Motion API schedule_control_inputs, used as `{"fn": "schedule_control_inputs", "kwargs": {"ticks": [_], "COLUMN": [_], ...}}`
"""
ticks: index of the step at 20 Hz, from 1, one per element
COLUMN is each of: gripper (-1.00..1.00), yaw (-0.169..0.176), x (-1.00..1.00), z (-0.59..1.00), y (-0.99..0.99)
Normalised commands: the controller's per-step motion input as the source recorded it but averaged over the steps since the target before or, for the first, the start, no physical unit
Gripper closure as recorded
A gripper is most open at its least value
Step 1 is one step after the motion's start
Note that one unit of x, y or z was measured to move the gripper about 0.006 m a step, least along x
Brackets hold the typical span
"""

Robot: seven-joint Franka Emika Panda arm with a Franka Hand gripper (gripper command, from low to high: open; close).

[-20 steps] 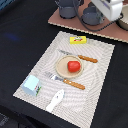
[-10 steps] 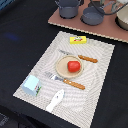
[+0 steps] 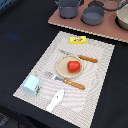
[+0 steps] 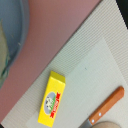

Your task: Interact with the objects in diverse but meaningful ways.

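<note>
A red tomato (image 3: 73, 66) sits on the tan plate (image 3: 62, 67) in the middle of the striped placemat (image 3: 100, 90). A flat yellow packet (image 3: 78, 40) lies at the mat's far edge and also shows in the wrist view (image 4: 52, 98). A light-blue boxy cup (image 3: 32, 85) stands at the mat's corner on the exterior view's left. A white flat utensil (image 3: 55, 100) lies near the front edge. A dark grey pan (image 3: 93, 15) sits on the brown board at the back. My gripper's fingers show in neither view; the wrist camera hovers above the packet.
An orange-handled knife (image 3: 82, 58) (image 4: 107, 105) and fork (image 3: 67, 81) flank the plate. Two more vessels stand on the brown board (image 3: 107, 31). A grey vessel rim (image 4: 12, 35) is close to the wrist camera. Black tabletop surrounds the mat.
The white gripper seen at the top of the exterior view has moved up and out of the frame. The objects on the mat have not moved.
</note>
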Motion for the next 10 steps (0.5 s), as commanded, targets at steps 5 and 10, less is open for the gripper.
{"fn": "schedule_control_inputs", "kwargs": {"ticks": [5, 10], "gripper": [-1.00, -1.00], "yaw": [0.000, -0.001], "x": [0.02, -0.18], "z": [-0.11, -0.21], "y": [-0.89, -0.44]}}
